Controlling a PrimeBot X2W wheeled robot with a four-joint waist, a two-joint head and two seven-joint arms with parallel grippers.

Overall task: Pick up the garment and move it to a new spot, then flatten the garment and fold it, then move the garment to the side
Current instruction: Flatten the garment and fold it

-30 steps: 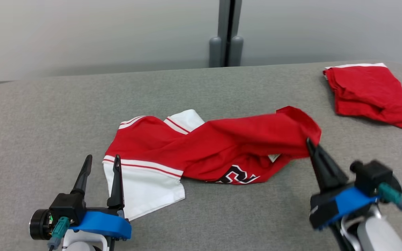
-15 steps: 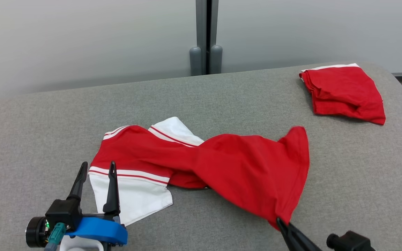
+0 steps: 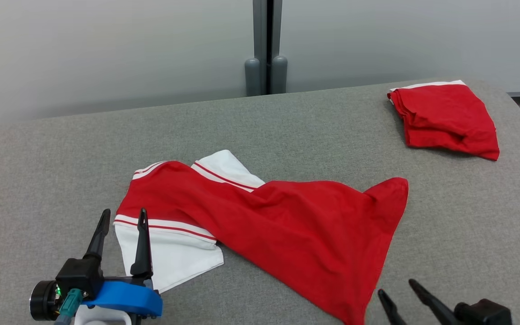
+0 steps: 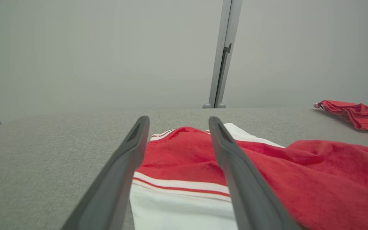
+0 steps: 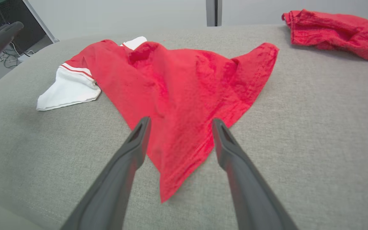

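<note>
Soft, even, bright light falls across every view. The red shirt (image 3: 305, 225) casts only a thin, faint shadow on the grey bench (image 3: 61, 158) along its near edge. In the wrist views the fingers (image 4: 113, 179) in front of the shirt look soft and smeared, and the bench behind it bows with wide-angle distortion

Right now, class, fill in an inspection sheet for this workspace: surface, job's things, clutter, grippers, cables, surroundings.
surface: grey fabric-covered table.
job's things: red and white jersey, unfolded and rumpled mid-table, one red corner toward the near edge.
clutter: folded red garment at the far right.
grippers: left gripper open over the jersey's white part; right gripper open, empty, near the red corner.
cables: loose wires on the floor beyond the table.
surroundings: pale wall with a grey post.
</note>
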